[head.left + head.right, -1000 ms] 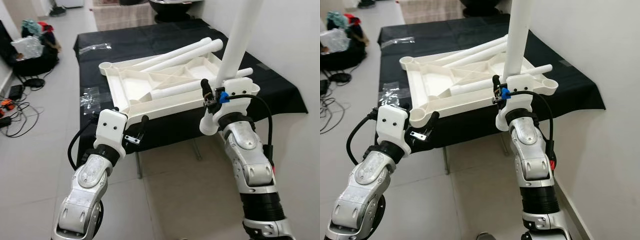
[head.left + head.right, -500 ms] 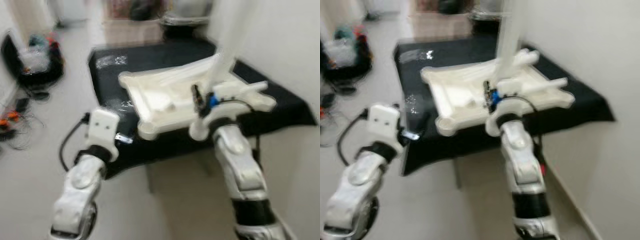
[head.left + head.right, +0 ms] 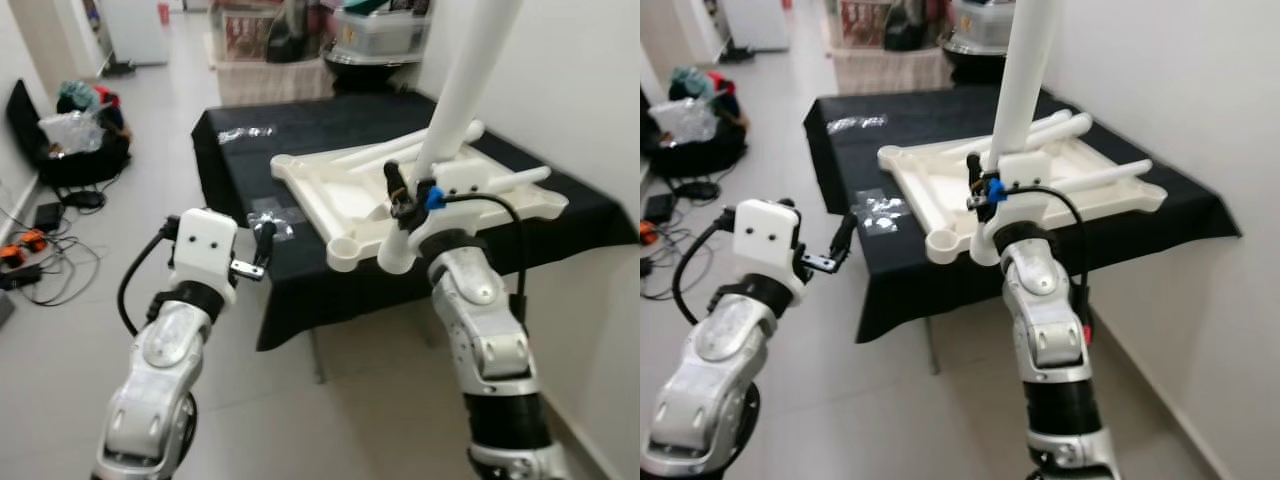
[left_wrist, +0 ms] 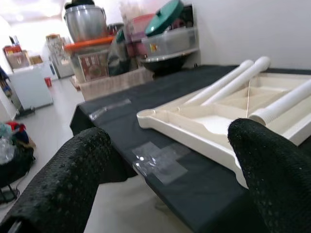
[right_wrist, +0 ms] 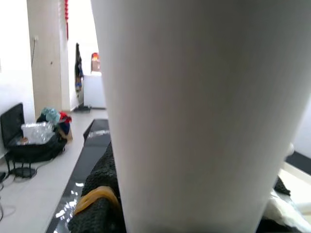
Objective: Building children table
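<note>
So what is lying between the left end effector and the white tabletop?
In the left eye view, clear plastic wrap on the black cloth lies between the left end effector and the white tabletop.

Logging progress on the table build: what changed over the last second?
The left end effector has come away from the near corner of the upturned tabletop and now hangs open to its left, clear of it. The camera also shifted. The right end effector stays shut on the upright white leg; the tabletop still lies on the black-covered table.
</note>
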`<state>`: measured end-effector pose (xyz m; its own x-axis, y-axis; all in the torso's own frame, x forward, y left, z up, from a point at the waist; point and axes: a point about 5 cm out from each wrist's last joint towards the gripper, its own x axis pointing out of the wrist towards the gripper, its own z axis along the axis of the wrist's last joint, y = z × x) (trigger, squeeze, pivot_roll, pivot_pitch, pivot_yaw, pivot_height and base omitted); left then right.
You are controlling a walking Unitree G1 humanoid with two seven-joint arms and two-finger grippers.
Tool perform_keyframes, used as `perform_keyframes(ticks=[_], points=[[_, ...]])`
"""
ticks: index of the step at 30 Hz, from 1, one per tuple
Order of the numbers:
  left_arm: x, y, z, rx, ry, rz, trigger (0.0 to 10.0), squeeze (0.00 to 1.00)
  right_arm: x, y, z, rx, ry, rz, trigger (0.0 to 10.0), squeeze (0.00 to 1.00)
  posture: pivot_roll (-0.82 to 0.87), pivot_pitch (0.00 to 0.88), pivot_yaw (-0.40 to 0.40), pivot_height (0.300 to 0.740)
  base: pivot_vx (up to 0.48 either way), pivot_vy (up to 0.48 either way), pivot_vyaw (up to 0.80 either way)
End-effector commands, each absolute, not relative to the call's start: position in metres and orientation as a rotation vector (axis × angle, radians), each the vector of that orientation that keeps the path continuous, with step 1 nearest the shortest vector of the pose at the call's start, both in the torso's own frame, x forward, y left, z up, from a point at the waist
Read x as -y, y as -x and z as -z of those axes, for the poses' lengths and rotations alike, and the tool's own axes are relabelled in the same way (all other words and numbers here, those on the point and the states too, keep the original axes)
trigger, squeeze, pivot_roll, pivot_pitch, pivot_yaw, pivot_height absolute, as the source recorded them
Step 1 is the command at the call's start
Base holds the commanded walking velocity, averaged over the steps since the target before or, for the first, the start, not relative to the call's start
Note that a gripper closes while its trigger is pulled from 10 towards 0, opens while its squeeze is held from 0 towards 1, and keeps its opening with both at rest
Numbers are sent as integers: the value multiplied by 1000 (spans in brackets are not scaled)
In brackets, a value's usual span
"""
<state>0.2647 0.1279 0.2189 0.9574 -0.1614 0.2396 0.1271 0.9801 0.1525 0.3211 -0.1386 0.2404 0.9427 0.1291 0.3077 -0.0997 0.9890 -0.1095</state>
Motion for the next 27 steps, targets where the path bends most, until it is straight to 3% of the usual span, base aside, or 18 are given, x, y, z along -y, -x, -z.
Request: perform_keyframes(ticks=[1, 17, 27], points=[[-130, -265, -222, 266, -141, 135, 10000, 0, 136, -320, -244, 331, 83, -127, 10000, 0, -3, 25, -18, 740, 356, 0, 0], [-132, -267, -223, 257, -134, 124, 10000, 0, 133, -320, -253, 358, 52, -140, 10000, 0, -4, 31, -18, 740, 436, 0, 0], [-132, -268, -226, 260, -115, 113, 10000, 0, 133, -320, -271, 422, 21, -147, 10000, 0, 0, 35, -20, 740, 0, 0, 0]])
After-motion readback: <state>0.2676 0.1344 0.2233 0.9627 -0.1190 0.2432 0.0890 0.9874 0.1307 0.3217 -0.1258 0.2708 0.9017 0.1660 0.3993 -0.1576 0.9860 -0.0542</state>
